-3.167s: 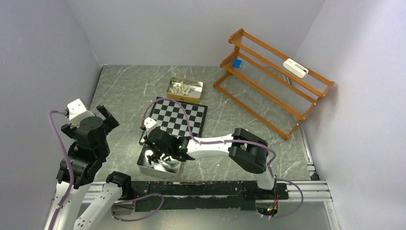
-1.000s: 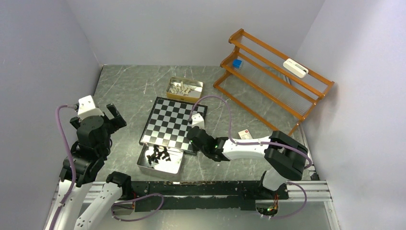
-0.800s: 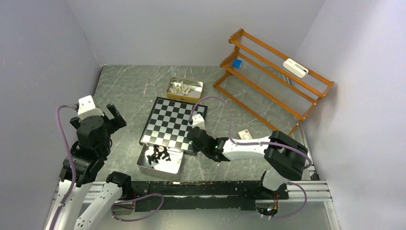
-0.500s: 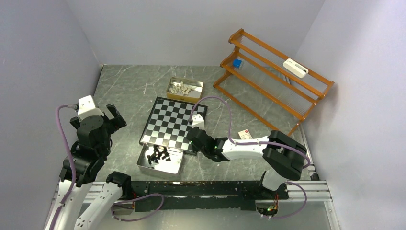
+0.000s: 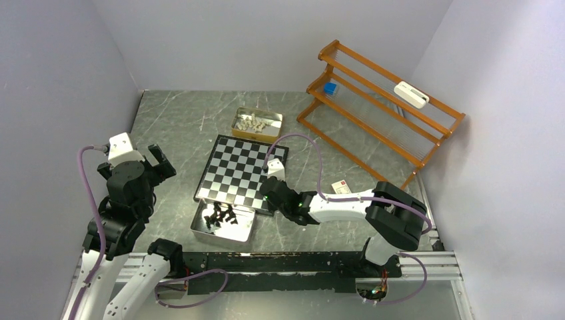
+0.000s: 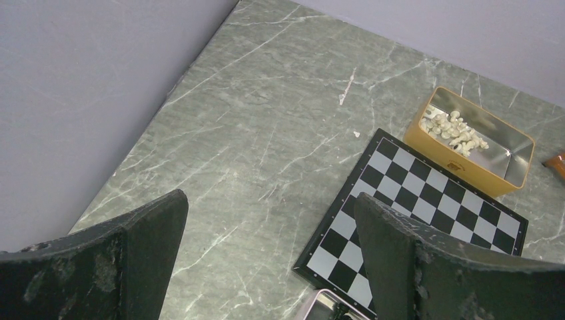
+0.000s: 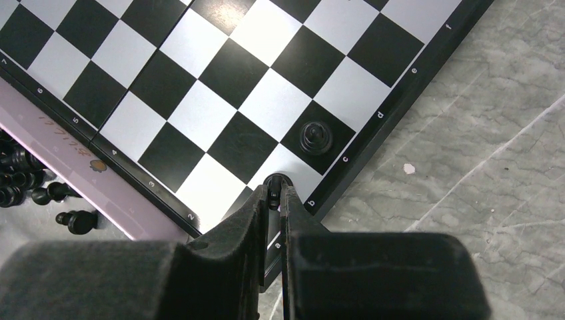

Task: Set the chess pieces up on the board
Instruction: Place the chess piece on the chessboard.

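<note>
1. You are pinching 1 black chess piece (image 7: pixel 274 180) in the right end effector (image 7: pixel 274 195), with its fingers drawn almost together around the piece's top.
2. That piece is sitting over the white square next to the black corner square at the 5 o'clock corner of the board (image 5: pixel 240 170). The views are not showing whether its base is touching the square.
3. A 2nd black piece (image 7: pixel 315 137) is standing upright on the black square next to it, toward 1 o'clock in the right wrist view, apart from the fingers.
4. The other black pieces (image 5: pixel 220 215) are lying in a silver tray (image 5: pixel 241 230) just beside the board's near edge, at its 7 o'clock.
5. The cream-white pieces (image 6: pixel 455 127) are lying heaped in a yellow tin (image 6: pixel 466 172) at the board's 12 o'clock.
6. You are hanging the left end effector (image 6: pixel 270 200) spread wide and gripping nothing, above the desk (image 5: pixel 173 127) at the board's 9 o'clock.
7. A small white card (image 5: pixel 340 187) is lying on the desk at the board's 3 o'clock.
8. An orange rack (image 5: pixel 363 100) is standing at the desk's 2 o'clock, well apart from the board.
</note>
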